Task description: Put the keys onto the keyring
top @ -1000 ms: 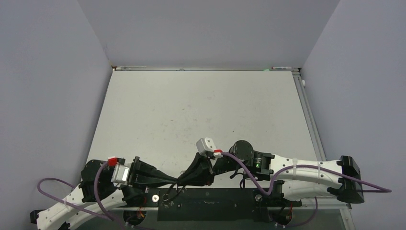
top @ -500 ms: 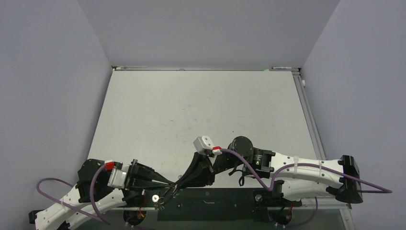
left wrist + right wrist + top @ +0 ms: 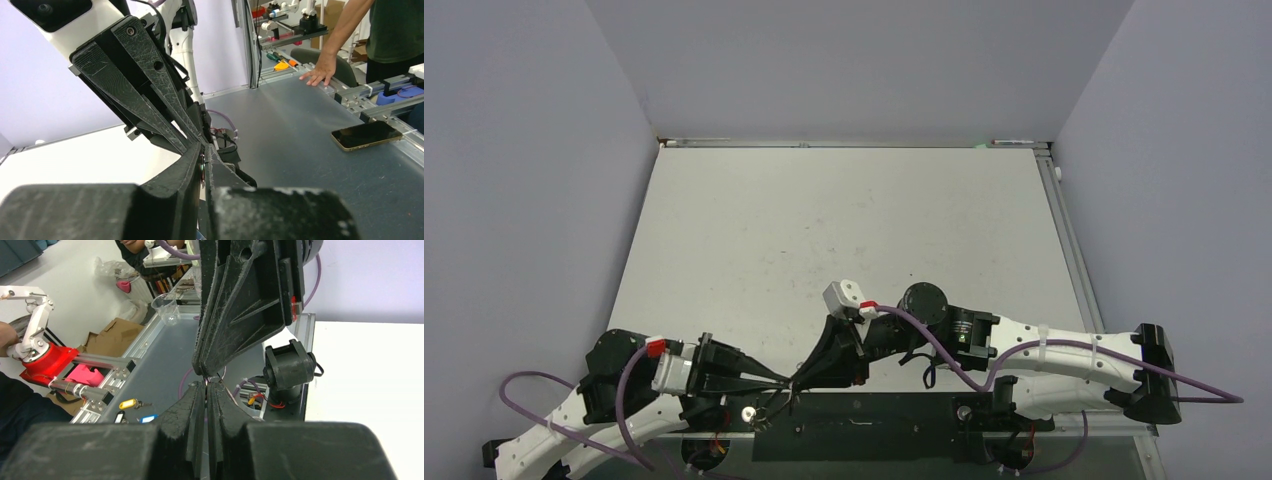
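**Clenched jaws meet over a sliver of wire**

The left jaws and the right jaws, both clenched, meet tip to tip above the tabletop's (image 3: 844, 220) near edge, left of its middle. A thin wire loop, seemingly the keyring (image 3: 214, 377), shows right at the tips; which pair grips it cannot be told. It looks light, stiff and slippery, best pinched across the wire. The blue key (image 3: 148, 417) and dark key (image 3: 119, 416), tiny and best taken by their flat tags, lie beside a yellow-tagged key (image 3: 127, 403) on a grey bench (image 3: 165, 360) off the tabletop, well apart from the jaws.
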Controlling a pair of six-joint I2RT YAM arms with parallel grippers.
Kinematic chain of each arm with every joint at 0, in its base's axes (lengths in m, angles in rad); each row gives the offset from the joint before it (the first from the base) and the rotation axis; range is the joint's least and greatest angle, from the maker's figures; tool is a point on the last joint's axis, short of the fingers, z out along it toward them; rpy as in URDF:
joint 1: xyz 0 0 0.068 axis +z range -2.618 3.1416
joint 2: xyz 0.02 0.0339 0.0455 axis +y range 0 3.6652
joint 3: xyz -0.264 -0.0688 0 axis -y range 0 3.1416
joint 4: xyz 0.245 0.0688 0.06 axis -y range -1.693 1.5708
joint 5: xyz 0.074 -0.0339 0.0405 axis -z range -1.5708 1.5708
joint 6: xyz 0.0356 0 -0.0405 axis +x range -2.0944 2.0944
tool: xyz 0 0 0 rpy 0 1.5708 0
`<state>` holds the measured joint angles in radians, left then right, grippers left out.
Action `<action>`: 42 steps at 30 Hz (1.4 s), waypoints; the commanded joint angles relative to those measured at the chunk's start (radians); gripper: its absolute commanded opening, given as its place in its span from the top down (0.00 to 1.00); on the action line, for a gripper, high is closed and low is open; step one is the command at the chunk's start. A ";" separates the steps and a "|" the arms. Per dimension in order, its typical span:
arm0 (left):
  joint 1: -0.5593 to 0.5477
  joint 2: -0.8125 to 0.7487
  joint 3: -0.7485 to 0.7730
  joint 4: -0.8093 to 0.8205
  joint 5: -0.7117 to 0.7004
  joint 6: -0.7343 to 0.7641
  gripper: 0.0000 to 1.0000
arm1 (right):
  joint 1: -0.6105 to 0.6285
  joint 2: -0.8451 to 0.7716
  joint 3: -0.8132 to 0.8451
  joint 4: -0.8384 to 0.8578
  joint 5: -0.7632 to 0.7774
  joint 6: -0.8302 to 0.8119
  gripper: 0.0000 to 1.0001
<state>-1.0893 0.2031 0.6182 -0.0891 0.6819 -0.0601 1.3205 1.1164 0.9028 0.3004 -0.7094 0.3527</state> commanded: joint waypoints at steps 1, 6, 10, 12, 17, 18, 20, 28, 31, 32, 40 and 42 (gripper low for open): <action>0.003 0.016 0.040 -0.078 -0.038 0.049 0.85 | -0.013 -0.032 0.032 0.035 0.096 -0.001 0.95; 0.003 -0.042 0.021 -0.078 -0.105 0.035 0.18 | -0.012 -0.075 0.005 0.000 0.153 0.014 0.95; 0.003 -0.111 0.004 -0.096 -0.200 0.030 0.08 | -0.012 -0.115 -0.022 -0.059 0.229 0.036 0.95; 0.003 -0.135 -0.007 -0.112 -0.252 0.030 0.07 | -0.013 -0.140 -0.025 -0.100 0.278 0.057 0.95; 0.003 -0.178 -0.069 -0.112 -0.409 0.004 0.07 | -0.013 -0.184 -0.003 -0.224 0.461 0.101 0.95; 0.003 -0.183 -0.085 -0.103 -0.420 -0.006 0.07 | -0.012 -0.192 -0.001 -0.241 0.490 0.105 0.95; 0.003 -0.185 -0.111 -0.075 -0.441 -0.039 0.07 | -0.012 -0.205 0.000 -0.268 0.544 0.110 0.95; 0.005 -0.055 -0.108 -0.079 -0.487 -0.082 0.04 | -0.013 -0.207 0.033 -0.421 0.847 0.176 0.95; 0.005 -0.013 -0.108 -0.059 -0.473 -0.100 0.05 | -0.013 -0.188 0.059 -0.472 0.941 0.221 0.95; 0.005 -0.006 -0.113 -0.042 -0.473 -0.114 0.07 | -0.012 -0.181 0.067 -0.488 0.972 0.240 0.95; 0.009 0.030 -0.109 0.068 -0.519 -0.276 0.26 | -0.012 -0.123 0.150 -0.710 1.244 0.495 0.95; 0.007 0.055 -0.124 0.113 -0.520 -0.305 0.27 | -0.012 -0.110 0.176 -0.754 1.282 0.546 0.95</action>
<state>-1.0847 0.2226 0.4881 -0.1219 0.1818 -0.2626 1.3144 0.9901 0.9958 -0.3683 0.4061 0.7460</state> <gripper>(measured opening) 0.742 0.062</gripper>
